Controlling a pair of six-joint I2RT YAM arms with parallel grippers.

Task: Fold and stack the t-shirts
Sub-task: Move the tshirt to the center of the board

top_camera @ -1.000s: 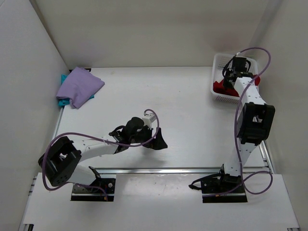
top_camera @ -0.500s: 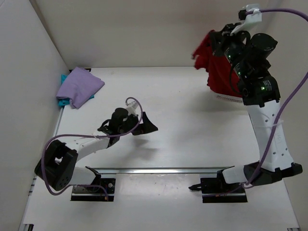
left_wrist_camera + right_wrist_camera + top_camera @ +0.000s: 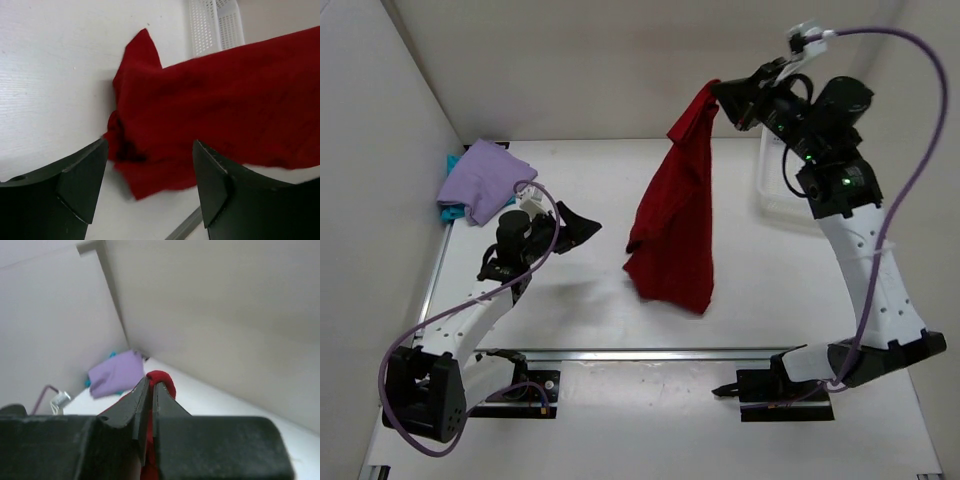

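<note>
High over the table's middle, my right gripper (image 3: pixel 722 95) (image 3: pixel 151 382) is shut on the deep red t-shirt (image 3: pixel 675 215) (image 3: pixel 215 95). The shirt hangs in a long drape, and its bottom hem reaches the table. A folded lavender t-shirt (image 3: pixel 485 180) (image 3: pixel 116 372) lies on a teal t-shirt (image 3: pixel 450 211) in the far left corner. My left gripper (image 3: pixel 575 228) (image 3: pixel 150 165) hovers left of the red shirt's lower part, open, with nothing between its fingers.
The white lattice basket (image 3: pixel 765 180) (image 3: pixel 215 25) stands at the far right, partly hidden by my right arm. White walls close the table on the left, back and right. A metal rail (image 3: pixel 670 352) runs along the near edge.
The right arm has lifted the red shirt out of the basket and carried it left over the table's middle. The left gripper has drawn back to the left.
</note>
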